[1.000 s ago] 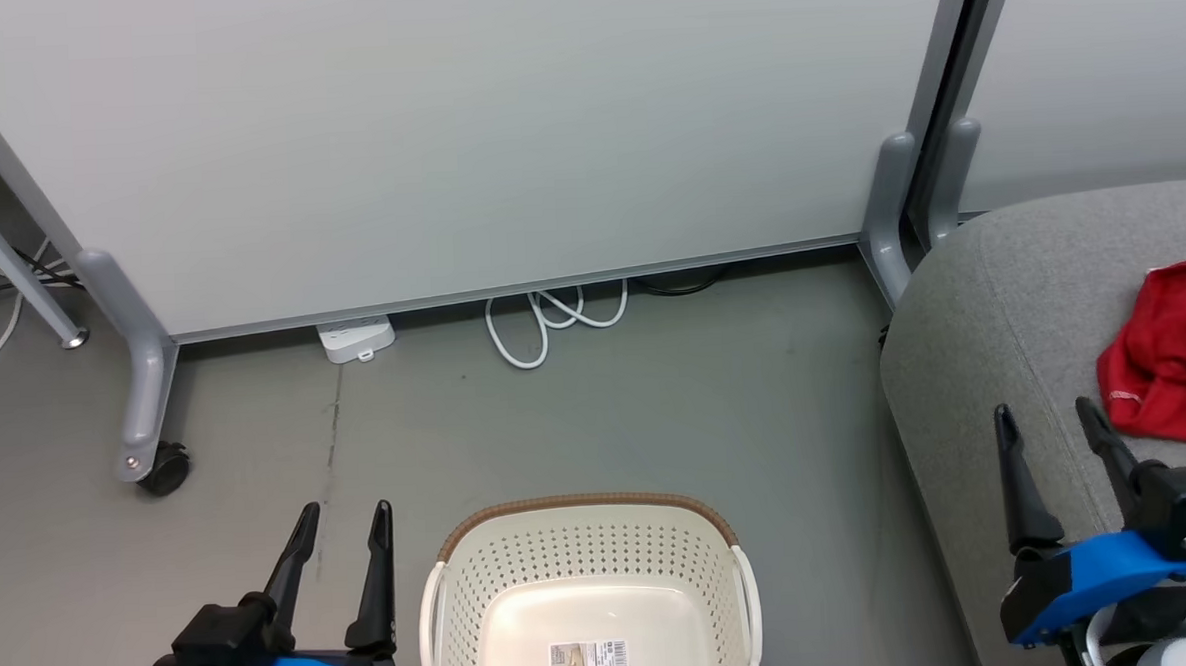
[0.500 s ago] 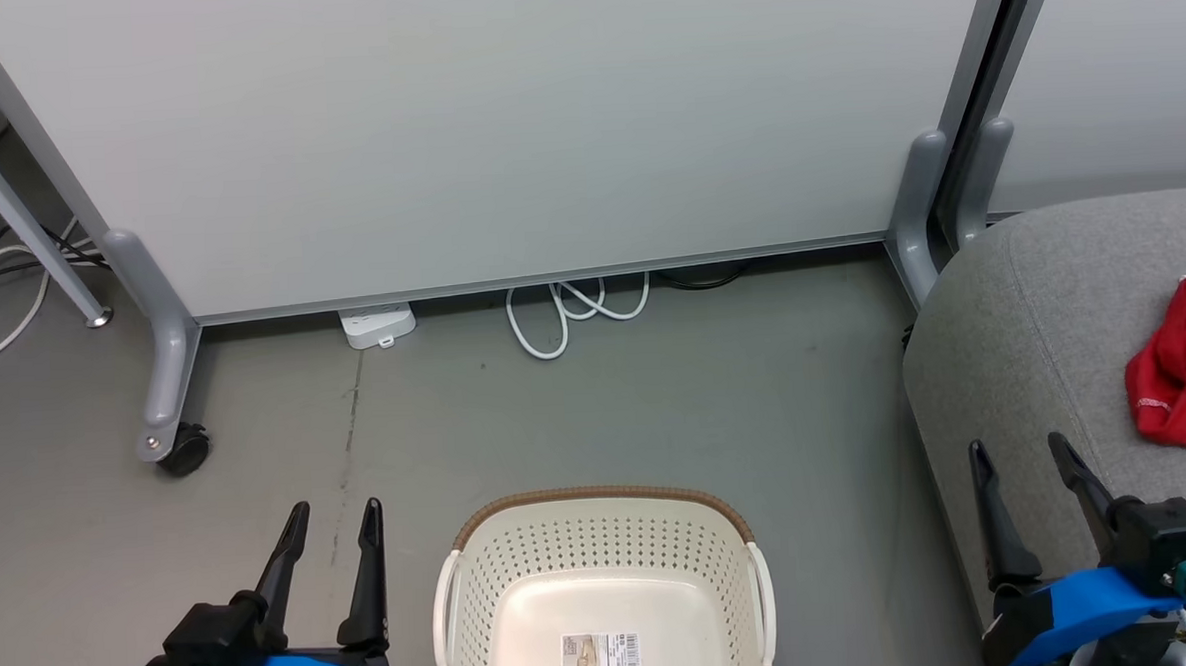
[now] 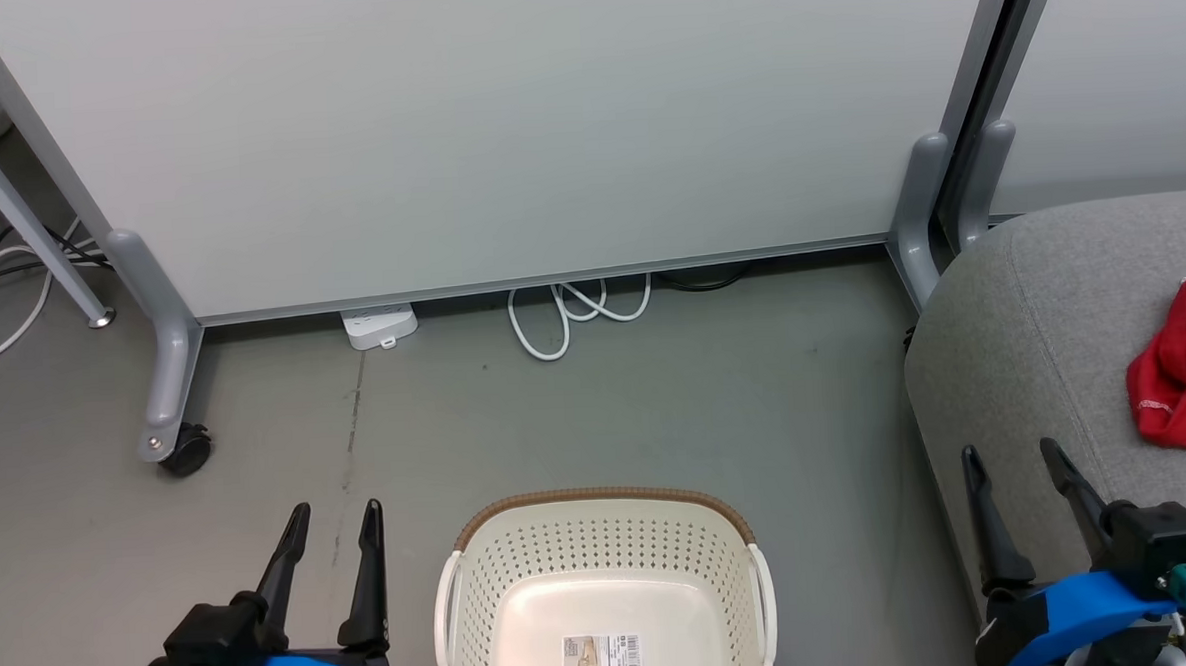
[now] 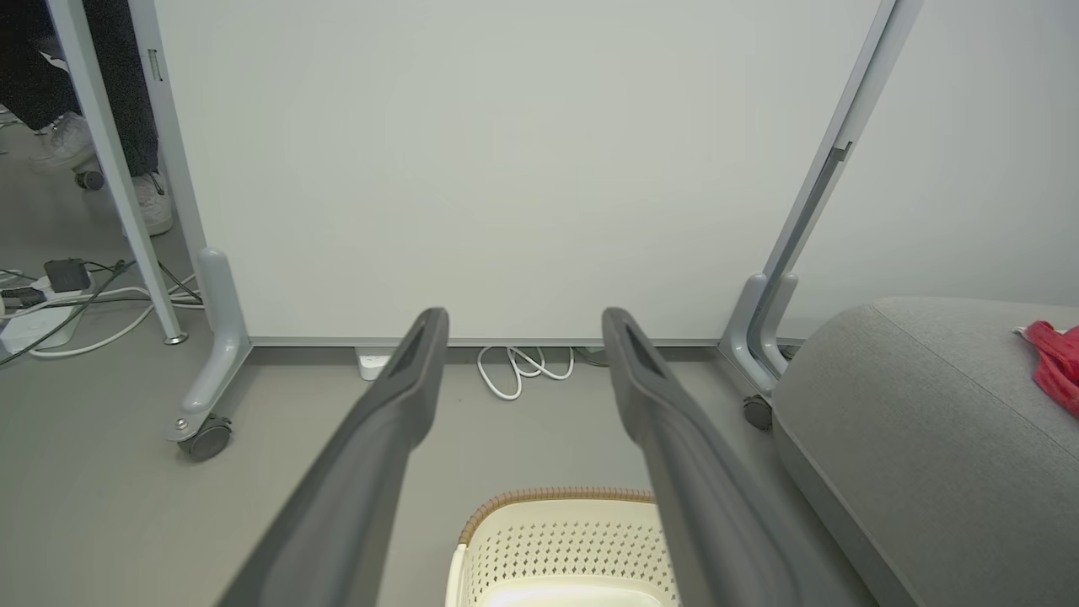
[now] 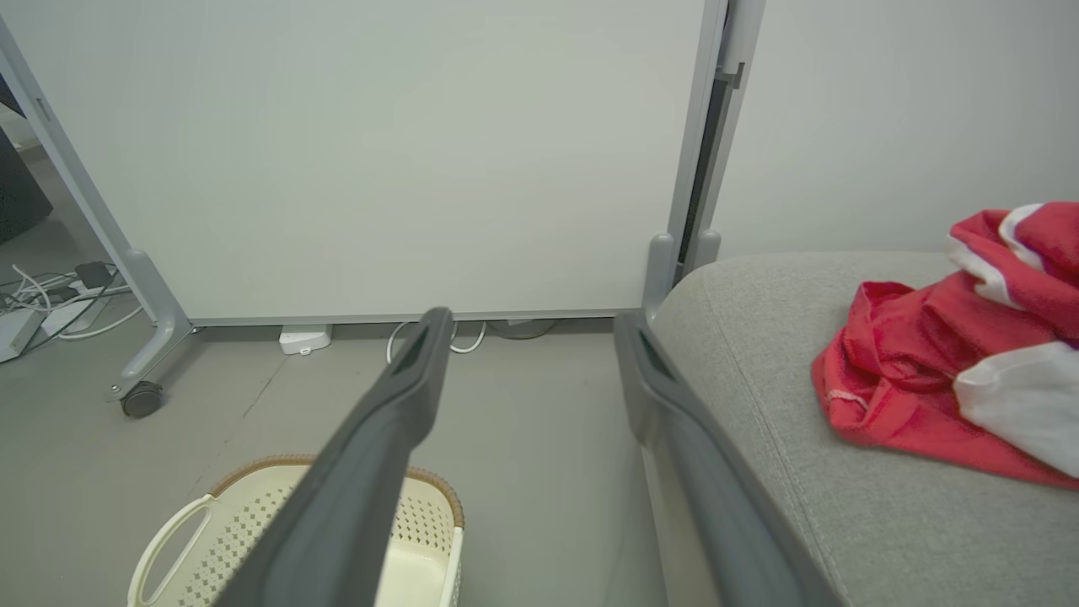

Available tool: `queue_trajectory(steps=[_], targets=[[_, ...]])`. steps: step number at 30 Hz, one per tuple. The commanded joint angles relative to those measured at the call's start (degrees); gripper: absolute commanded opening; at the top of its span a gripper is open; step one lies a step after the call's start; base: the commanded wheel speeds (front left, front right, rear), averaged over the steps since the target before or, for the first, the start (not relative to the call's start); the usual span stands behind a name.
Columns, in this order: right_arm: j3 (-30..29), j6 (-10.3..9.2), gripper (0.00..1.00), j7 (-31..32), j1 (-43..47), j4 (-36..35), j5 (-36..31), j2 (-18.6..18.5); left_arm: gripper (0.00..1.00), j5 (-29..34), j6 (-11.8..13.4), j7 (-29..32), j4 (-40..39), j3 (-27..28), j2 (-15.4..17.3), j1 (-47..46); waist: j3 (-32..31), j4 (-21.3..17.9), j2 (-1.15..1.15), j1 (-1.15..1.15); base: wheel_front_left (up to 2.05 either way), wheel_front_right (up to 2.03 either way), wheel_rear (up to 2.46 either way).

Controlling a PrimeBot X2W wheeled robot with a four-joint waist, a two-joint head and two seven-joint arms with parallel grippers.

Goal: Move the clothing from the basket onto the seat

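The cream-white perforated plastic laundry basket with a brown woven-look rim stands on the grey floor, at the bottom centre of the head view. Its smooth inner bottom is exposed, and the barcode label on it is readable as a label only.

The clothing, soft red fabric with white panels, lies crumpled in a heap on top of the large grey fabric-upholstered seat cushion. The seat is to the right of the basket and apart from it. How many garments make up the heap cannot be told.

Left end effector: its two dark fingers are spread apart with nothing between them. It is positioned over the floor just left of the basket, and it touches neither the basket nor the floor.

Right end effector: its fingers are spread apart with nothing between them. It is positioned at the near left edge of the seat, well short of the clothing. Whether it touches the cushion cannot be told.

Behind the basket, a white partition panel on grey legs stands on the floor. One black caster wheel shows at the foot of its left leg. A looped white cable and a white power strip lie along the panel's lower edge. In the left wrist view, a person's white shoe is visible beyond the panel's left side.
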Motion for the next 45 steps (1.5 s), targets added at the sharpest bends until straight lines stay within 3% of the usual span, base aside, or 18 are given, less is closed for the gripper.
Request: queue_trajectory(steps=[1, 2, 12, 30, 45], targets=[[0.2, -0.06, 1.00, -0.1, 0.8, 0.2, 0.2, 0.2, 1.00, -0.1, -0.2, -0.2, 0.1, 0.0, 0.0, -0.1, 0.0, 0.0, 0.00, 0.00, 0.00, 0.00, 0.00], [0.1, 0.00, 0.00, 0.0, 0.0, 0.1, 0.0, 0.0, 0.00, 0.0, 0.0, 0.0, 0.0, -0.1, 0.0, 0.0, 0.0, 0.0, 0.00, 0.00, 0.00, 0.00, 0.00], [0.0, 0.03, 0.00, 0.2, 0.6, 5.7, 0.8, 0.3, 0.00, -0.7, 0.0, 0.6, 4.6, -0.5, -0.5, 3.0, -0.1, 0.0, 0.00, 0.00, 0.00, 0.00, 0.00], [-0.2, 0.02, 0.00, 1.6, -1.3, 7.1, 22.0, 0.2, 0.00, -19.2, -0.1, 5.4, 2.4, 2.2, -0.3, 2.1, -0.3, -0.6, 0.00, 0.00, 0.00, 0.00, 0.00], [-0.4, 0.00, 0.00, 2.6, -2.6, 8.0, 35.7, 0.2, 0.00, -31.1, -0.1, 8.6, 0.9, 4.0, -0.2, 1.5, -0.6, -1.0, 0.00, 0.00, 0.00, 0.00, 0.00]])
